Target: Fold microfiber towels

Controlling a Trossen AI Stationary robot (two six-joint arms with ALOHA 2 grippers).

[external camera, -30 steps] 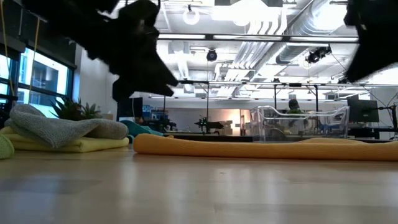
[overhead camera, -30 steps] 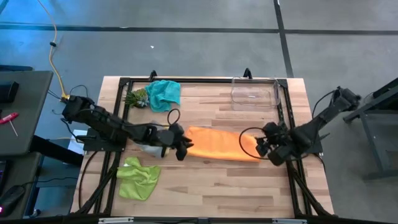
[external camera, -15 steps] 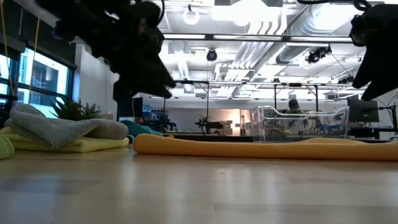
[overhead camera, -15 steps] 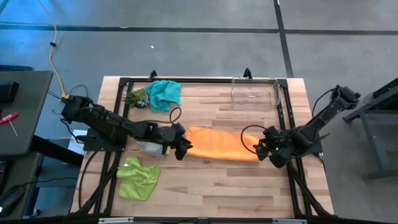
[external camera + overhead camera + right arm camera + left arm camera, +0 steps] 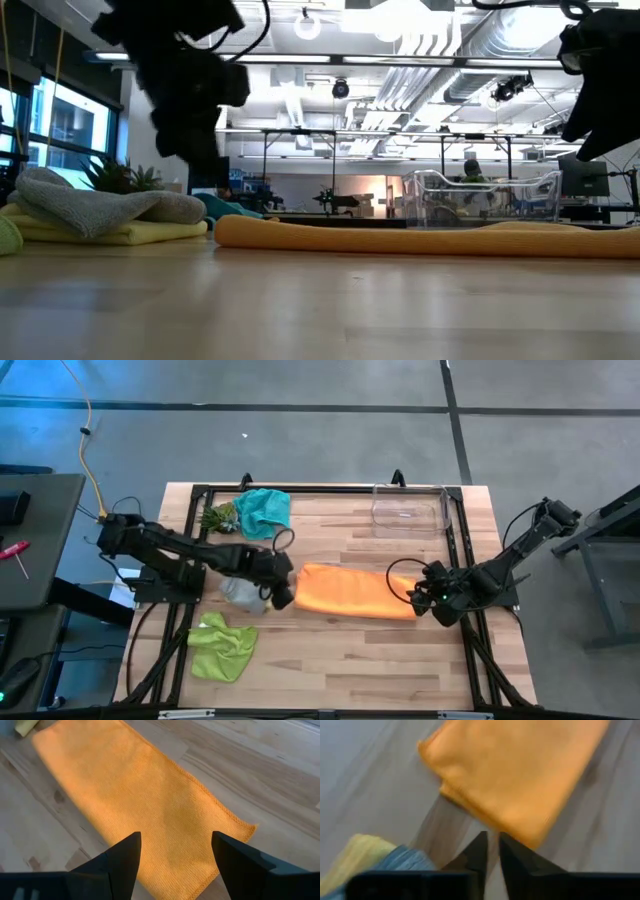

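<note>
The orange towel (image 5: 350, 592) lies flat on the table's middle as a long folded strip. My left gripper (image 5: 284, 598) hovers just off the strip's left end (image 5: 445, 775), fingers shut with nothing between them. My right gripper (image 5: 418, 598) hangs open above the strip's right end (image 5: 220, 825), one finger on either side, clear of the cloth. A grey towel (image 5: 100, 208) rests on a yellow towel (image 5: 130, 235) left of the strip. A teal towel (image 5: 263, 512) lies crumpled at the far left, and a lime green towel (image 5: 222, 646) at the near left.
A small green spiky plant (image 5: 218, 518) sits beside the teal towel. A clear plastic bin (image 5: 408, 510) stands at the far right. A black frame (image 5: 455, 540) runs round the table's edges. Bare wood shows near the front edge below the orange towel.
My left gripper has drawn back off the orange towel's left end toward the table's left edge and tipped to point more steeply down. My right gripper has sunk a little above the towel's right end. The orange towel has stayed where it was.
</note>
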